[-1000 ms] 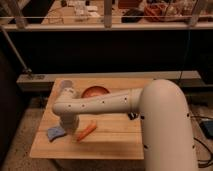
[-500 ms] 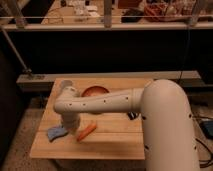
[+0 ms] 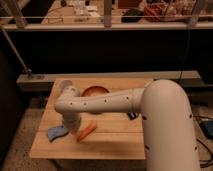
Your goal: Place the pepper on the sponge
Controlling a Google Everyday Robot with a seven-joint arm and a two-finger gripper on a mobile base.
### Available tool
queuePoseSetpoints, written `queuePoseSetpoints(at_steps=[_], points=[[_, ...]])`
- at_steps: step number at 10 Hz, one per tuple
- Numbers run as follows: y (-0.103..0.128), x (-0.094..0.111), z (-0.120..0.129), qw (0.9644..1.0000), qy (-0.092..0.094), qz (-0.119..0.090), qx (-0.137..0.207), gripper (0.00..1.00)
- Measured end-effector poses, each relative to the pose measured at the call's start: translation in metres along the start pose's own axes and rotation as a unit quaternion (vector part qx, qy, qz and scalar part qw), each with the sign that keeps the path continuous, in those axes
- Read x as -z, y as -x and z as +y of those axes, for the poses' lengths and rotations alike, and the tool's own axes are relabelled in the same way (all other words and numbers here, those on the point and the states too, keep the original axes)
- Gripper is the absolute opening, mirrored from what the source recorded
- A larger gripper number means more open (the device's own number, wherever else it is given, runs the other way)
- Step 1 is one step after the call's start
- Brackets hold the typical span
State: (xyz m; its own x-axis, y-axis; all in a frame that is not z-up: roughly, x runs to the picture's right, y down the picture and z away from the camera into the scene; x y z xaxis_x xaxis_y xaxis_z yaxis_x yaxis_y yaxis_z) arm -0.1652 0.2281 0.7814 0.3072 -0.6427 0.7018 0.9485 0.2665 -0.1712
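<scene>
The pepper (image 3: pixel 87 131), a slender orange-red piece, lies on the wooden table (image 3: pixel 115 140) near its front. Just to its left the light-blue sponge (image 3: pixel 56 132) lies flat; the two are apart. My white arm reaches in from the right, bends above the table's left part and points down. The gripper (image 3: pixel 73 124) sits at its end, low over the table between the sponge and the pepper, close to the pepper's left end. The arm leaves the gripper in view.
A round orange plate (image 3: pixel 95 91) sits at the table's back middle, partly behind the arm. A white cup (image 3: pixel 65 86) stands at the back left. A dark low wall and a railing run behind the table. The floor drops away on the left.
</scene>
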Motion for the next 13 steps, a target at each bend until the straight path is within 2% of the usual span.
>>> queuePoseSetpoints(at_steps=[3,4,7,8,10,11,12,13], points=[[-0.002,0.002,0.001,1.0000,0.000,-0.001,-0.006,0.60],[-0.003,0.003,0.002,1.0000,0.003,0.000,-0.006,0.57],[-0.004,0.004,0.003,1.0000,0.007,0.000,-0.006,0.36],[-0.007,0.000,0.011,0.9999,0.009,-0.001,-0.011,0.38],[-0.009,-0.002,0.018,0.9999,0.007,-0.001,-0.014,0.56],[-0.009,-0.002,0.017,0.9999,0.008,-0.001,-0.014,0.60],[-0.011,0.001,0.016,0.9998,0.014,0.002,-0.014,0.60],[-0.010,0.005,0.007,0.9998,0.018,0.004,-0.007,0.55]])
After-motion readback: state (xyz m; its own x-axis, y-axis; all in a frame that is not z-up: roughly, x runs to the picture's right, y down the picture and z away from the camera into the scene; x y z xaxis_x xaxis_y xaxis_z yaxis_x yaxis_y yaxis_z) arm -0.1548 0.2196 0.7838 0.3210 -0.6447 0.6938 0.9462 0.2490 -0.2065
